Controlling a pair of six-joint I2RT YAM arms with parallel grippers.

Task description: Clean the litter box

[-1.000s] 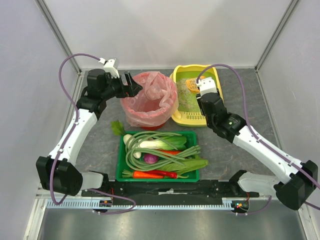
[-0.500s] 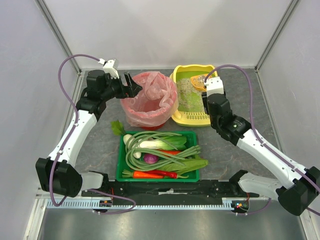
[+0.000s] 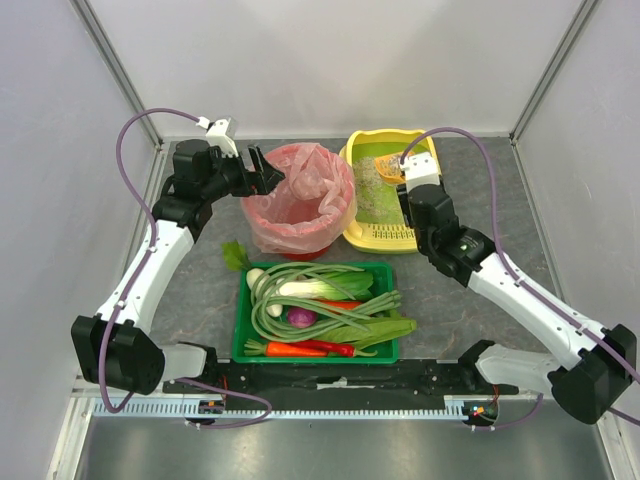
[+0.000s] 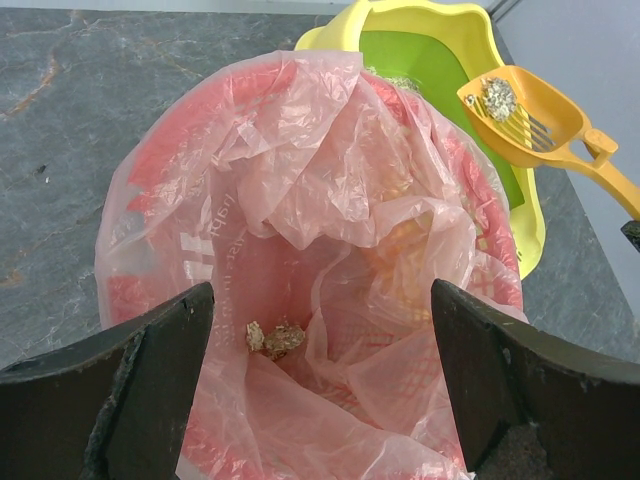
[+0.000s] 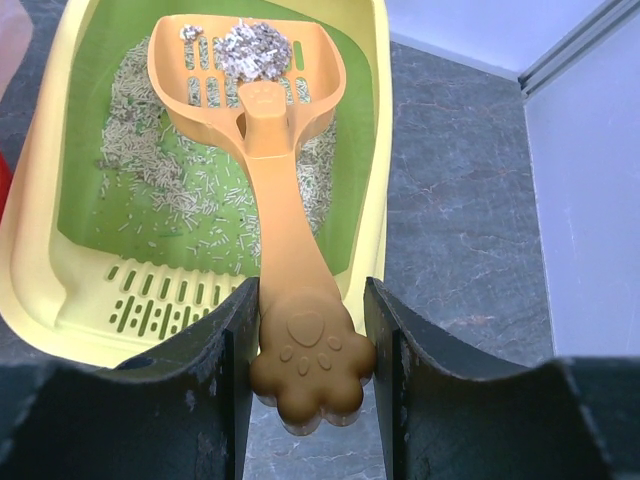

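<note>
Nearest, the right pincer (image 5: 310, 335) is clamped on the paw-shaped end of the orange scoop (image 5: 272, 170). That grip is far from the loaded head, so a slight wrist roll could tip the grey clump (image 5: 253, 47) off. The scoop hangs over the litter box (image 5: 35, 270), at the table's (image 3: 200, 290) back, just beside the red bin (image 4: 170, 170). Crossing over risks spilling litter between them. The left pincer (image 4: 322, 340) gapes wide above the bin's mouth, gripping nothing, and the slack pink bag could sag inward.
</note>
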